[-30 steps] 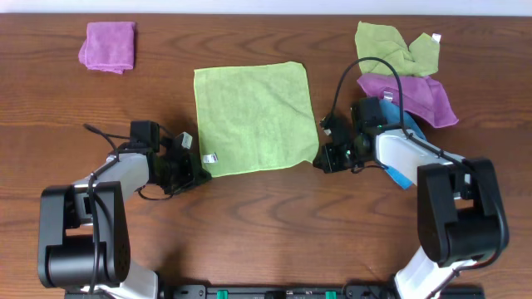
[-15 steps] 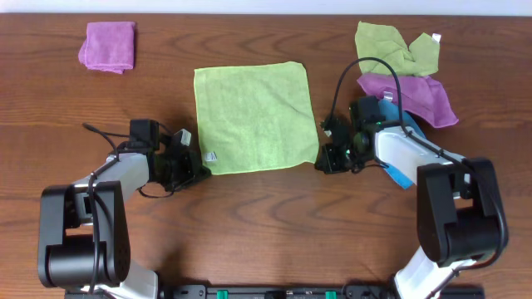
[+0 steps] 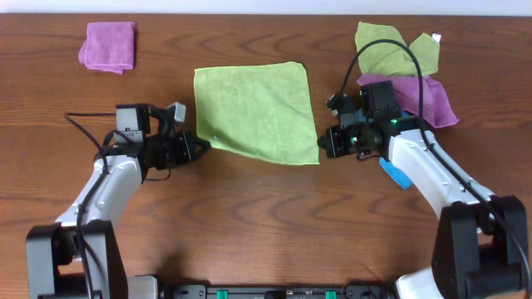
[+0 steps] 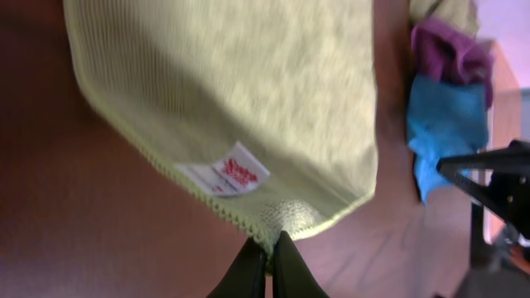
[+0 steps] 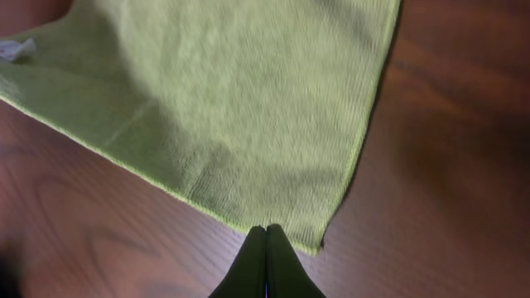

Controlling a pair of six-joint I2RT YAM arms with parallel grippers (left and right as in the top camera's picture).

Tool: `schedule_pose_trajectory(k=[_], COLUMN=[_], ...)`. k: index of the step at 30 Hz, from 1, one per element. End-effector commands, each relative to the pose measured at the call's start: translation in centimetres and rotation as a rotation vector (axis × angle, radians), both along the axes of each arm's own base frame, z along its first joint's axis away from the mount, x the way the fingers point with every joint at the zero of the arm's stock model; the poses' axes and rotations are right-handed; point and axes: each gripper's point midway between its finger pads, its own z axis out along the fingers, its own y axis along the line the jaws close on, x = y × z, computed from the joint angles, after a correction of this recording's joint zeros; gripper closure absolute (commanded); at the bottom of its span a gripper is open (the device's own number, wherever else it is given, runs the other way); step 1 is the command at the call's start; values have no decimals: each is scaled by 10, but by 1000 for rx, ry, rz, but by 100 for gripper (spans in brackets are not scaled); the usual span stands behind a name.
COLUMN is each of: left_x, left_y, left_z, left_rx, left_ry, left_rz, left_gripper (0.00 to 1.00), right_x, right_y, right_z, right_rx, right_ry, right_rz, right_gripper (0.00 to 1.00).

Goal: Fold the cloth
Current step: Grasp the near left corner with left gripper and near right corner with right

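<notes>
The lime green cloth (image 3: 253, 108) lies spread at the table's middle, its near edge lifted off the wood. My left gripper (image 3: 196, 147) is shut on the cloth's near left corner, next to a white tag (image 4: 236, 170), seen in the left wrist view (image 4: 267, 248). My right gripper (image 3: 324, 145) is shut but empty above the near right corner, seen in the right wrist view (image 5: 265, 234). The cloth (image 5: 224, 108) hangs slightly from the pinched left corner.
A folded purple cloth (image 3: 108, 46) lies at the far left. A pile of green (image 3: 391, 46), purple (image 3: 420, 95) and blue (image 3: 399, 170) cloths sits at the far right, behind my right arm.
Both grippers have lifted and moved away from the table's front, the left one with its near corner pinched. The cloth's near edge has risen and drawn back, hiding the tag from overhead.
</notes>
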Motion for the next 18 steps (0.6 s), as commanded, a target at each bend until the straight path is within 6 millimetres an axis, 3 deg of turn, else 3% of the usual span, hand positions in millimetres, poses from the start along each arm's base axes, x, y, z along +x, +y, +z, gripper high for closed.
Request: schedule_pose_trajectory(k=[1, 4, 5, 7, 9, 12, 15, 18], left_x=[13, 17, 17, 17, 17, 17, 18, 18], left_y=[5, 5, 5, 4, 4, 4, 4, 4], left_z=[9, 13, 13, 13, 13, 13, 14, 14], left_rx=[12, -2, -1, -6, -9, -9, -8, -8], left_ry=[-36, -45, -45, -45, -43, -43, -49, -51], left_rz=[44, 57, 57, 55, 55, 55, 55, 55], left_gripper=[94, 94, 94, 94, 94, 94, 94, 94], right_x=[6, 5, 4, -5, -21, -46, -49, -57], right_y=[12, 16, 17, 14, 19, 30, 42, 62], right_z=[12, 12, 11, 7, 4, 4, 6, 18], right_rx=[24, 26, 22, 11, 36, 86, 114, 220], right_ry=[-31, -36, -28, 15, 85, 181, 194, 252], right_rz=[-2, 11, 13, 13, 33, 82, 90, 97], right_gripper=[99, 98, 94, 60, 49, 39, 33, 34])
